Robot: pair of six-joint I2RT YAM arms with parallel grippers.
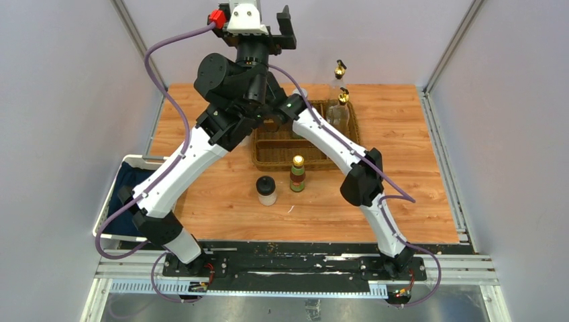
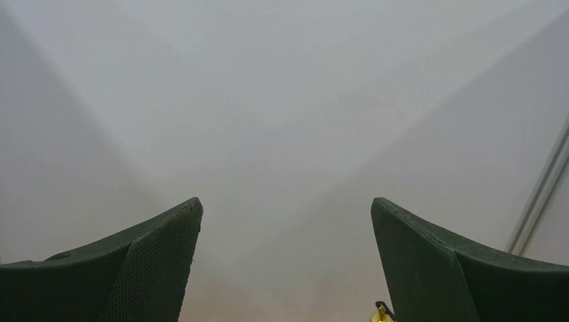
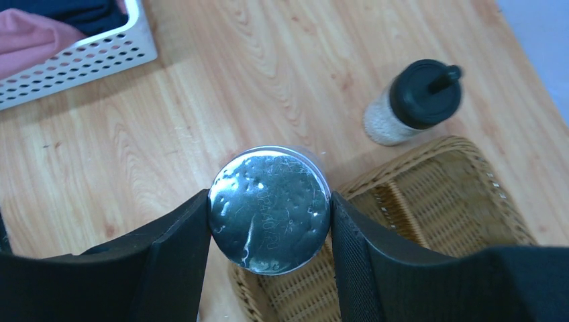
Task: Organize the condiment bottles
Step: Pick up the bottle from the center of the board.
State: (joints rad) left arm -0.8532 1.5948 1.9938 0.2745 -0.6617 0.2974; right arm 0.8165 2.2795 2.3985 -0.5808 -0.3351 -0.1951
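My right gripper (image 3: 270, 221) is shut on a silver-lidded shaker (image 3: 268, 201) and holds it upright over the corner rim of the wicker tray (image 3: 436, 201). In the top view the left arm hides this gripper. A black-lidded pale jar (image 3: 410, 102) stands on the table just outside the tray. My left gripper (image 2: 285, 204) is open and empty, raised high (image 1: 258, 27) and facing the back wall. Another black-lidded jar (image 1: 266, 190) and a red/green sauce bottle (image 1: 297, 174) stand in front of the tray (image 1: 282, 157). Two gold-spouted cruets (image 1: 340, 74) (image 1: 342, 107) stand at its back right.
A white perforated basket (image 1: 127, 168) with dark and pink cloth sits off the table's left edge; it also shows in the right wrist view (image 3: 80, 60). Both arms cross above the tray's left half. A gold spout tip (image 2: 380, 314) shows at the bottom of the left wrist view.
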